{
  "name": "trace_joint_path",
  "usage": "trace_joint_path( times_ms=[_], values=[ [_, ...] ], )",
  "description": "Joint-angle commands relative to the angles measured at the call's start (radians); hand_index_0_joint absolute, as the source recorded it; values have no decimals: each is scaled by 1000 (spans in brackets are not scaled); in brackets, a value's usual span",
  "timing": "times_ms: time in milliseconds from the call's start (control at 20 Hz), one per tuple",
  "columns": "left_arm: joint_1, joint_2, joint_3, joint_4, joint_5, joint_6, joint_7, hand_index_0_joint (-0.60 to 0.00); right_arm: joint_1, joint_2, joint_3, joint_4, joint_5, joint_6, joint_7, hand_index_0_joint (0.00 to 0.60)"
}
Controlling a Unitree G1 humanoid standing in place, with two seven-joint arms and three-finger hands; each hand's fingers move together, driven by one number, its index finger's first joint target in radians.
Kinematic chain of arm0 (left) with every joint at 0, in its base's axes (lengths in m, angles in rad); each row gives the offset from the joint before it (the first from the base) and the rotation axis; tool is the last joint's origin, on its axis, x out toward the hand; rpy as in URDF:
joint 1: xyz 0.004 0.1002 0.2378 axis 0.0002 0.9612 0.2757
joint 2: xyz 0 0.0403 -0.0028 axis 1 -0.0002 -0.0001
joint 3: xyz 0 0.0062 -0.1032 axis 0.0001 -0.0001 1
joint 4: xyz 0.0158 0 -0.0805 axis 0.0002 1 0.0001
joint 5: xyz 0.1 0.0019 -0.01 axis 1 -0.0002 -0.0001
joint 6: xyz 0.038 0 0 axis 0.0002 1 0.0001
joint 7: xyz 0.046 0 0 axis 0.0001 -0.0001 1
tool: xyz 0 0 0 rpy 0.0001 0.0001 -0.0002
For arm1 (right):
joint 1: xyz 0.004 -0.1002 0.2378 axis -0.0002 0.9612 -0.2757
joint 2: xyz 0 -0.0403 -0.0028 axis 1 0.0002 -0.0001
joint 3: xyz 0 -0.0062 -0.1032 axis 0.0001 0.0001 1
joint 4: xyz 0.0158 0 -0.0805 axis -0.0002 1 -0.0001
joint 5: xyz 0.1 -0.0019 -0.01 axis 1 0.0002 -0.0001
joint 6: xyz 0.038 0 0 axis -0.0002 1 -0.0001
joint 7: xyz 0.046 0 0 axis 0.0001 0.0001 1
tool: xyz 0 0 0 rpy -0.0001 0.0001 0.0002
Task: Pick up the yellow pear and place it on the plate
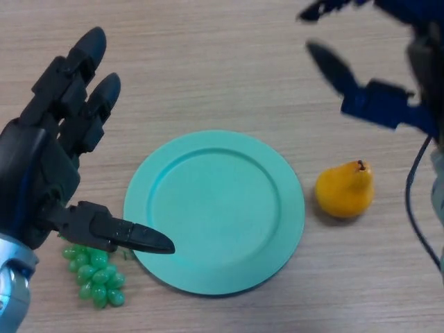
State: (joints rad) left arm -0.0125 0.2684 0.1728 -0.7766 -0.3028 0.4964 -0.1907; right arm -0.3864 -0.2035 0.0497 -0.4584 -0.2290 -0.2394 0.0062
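The yellow pear [345, 189] lies on the wooden table just right of the turquoise plate [214, 211], apart from its rim. The plate has nothing on it. My right hand [374, 94] is up at the top right, above and behind the pear, fingers closed and holding nothing. My left hand [48, 152] is at the left edge, open, fingers straight and pointing away, its thumb reaching over the plate's left rim.
A bunch of green grapes [95, 274] lies on the table by the plate's lower left rim, partly under my left thumb. The wooden table [229, 62] stretches bare behind the plate.
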Motion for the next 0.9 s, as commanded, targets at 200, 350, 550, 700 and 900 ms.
trace_joint_path(
  times_ms=[200, 350, 550, 700, 900],
  values=[
    [27, 5, 64, -89, -1, -77, -19, 0, -54, -33, -57, -10, -40, -99, -86, 600],
    [23, 12, 98, -122, -28, -25, -32, 0, -53, -28, -46, -24, -51, -90, -88, 600],
    [50, -2, 103, -115, -3, -94, -45, 0, -33, -8, -27, -61, -3, -62, -37, 600],
    [39, 3, 114, -115, -25, -79, -37, 0, -51, -10, -31, -35, -49, -81, -59, 600],
    [47, 5, 135, -106, -41, -95, -38, 0, -96, -16, -39, 23, -80, -88, -85, 600]
  ],
)
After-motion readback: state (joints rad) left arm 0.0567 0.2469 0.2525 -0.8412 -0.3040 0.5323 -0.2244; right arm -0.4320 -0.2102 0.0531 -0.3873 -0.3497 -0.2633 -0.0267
